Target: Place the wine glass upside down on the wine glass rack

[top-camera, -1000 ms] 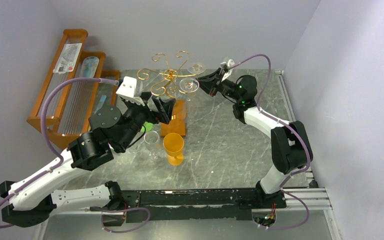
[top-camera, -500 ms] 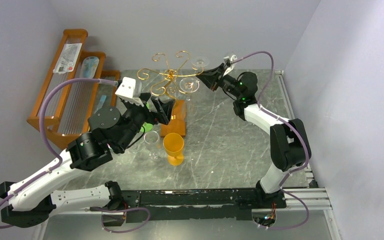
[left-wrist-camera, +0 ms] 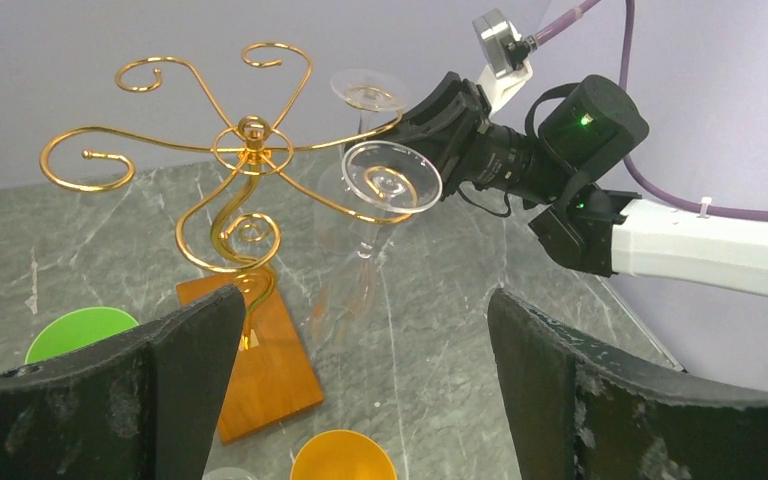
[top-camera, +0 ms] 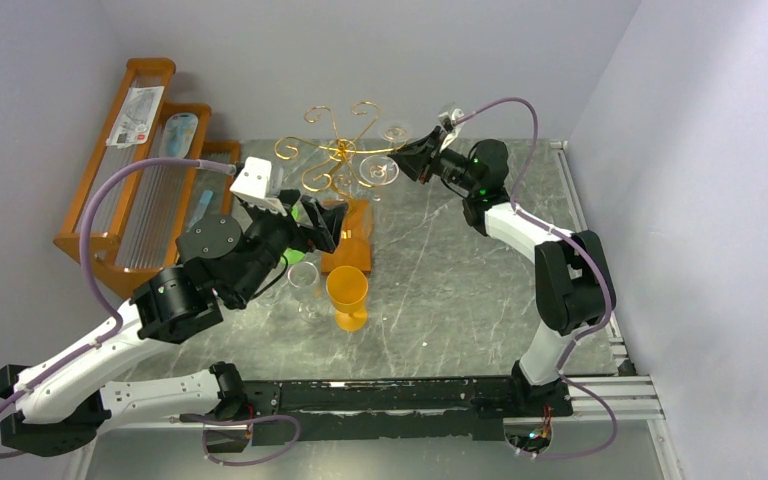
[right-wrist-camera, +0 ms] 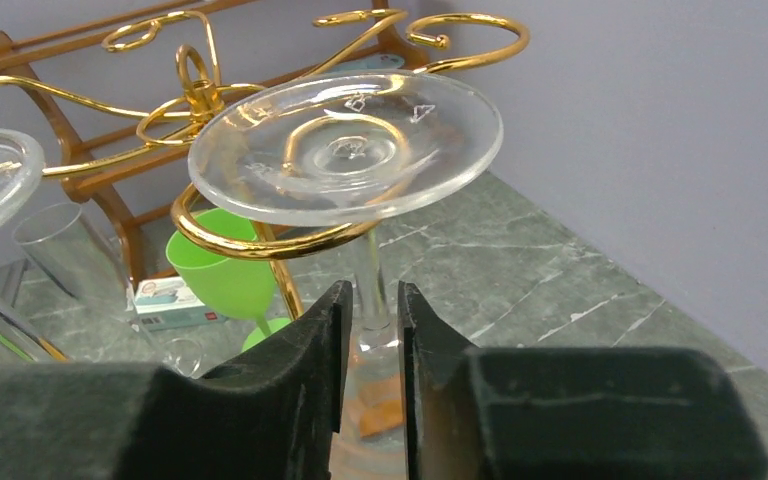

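1. Wine glass (right-wrist-camera: 345,150) hangs upside down right in front of the right wrist camera. Its stem runs down between the fingers of the right gripper (right-wrist-camera: 372,300), which are closed in on it with only a sliver of gap on either side.
2. Its round foot faces up and lies over one curled arm of the wine glass rack (right-wrist-camera: 200,95), with the stem passing through the curl. Foot and wire look to touch at the near rim, but whether the weight rests there cannot be told.
3. Just beside it, on a neighbouring arm toward the arm bases, a second clear glass (left-wrist-camera: 392,178) hangs inverted, free of both grippers.
4. Beyond the two glasses, the rack's gold central stem drops to a flat orange-brown base (left-wrist-camera: 260,360) on the grey marble table (top-camera: 460,280).
5. Across the rack is the left gripper (left-wrist-camera: 365,300), fingers spread wide and holding nothing, raised above the near end of that base. A green cup (left-wrist-camera: 80,330), an orange goblet (top-camera: 347,297) and an upright clear tumbler (top-camera: 304,282) stand near it, the last two just beside each other.
6. Farthest off, a stepped wooden shelf (top-camera: 145,170) stands along the left wall.
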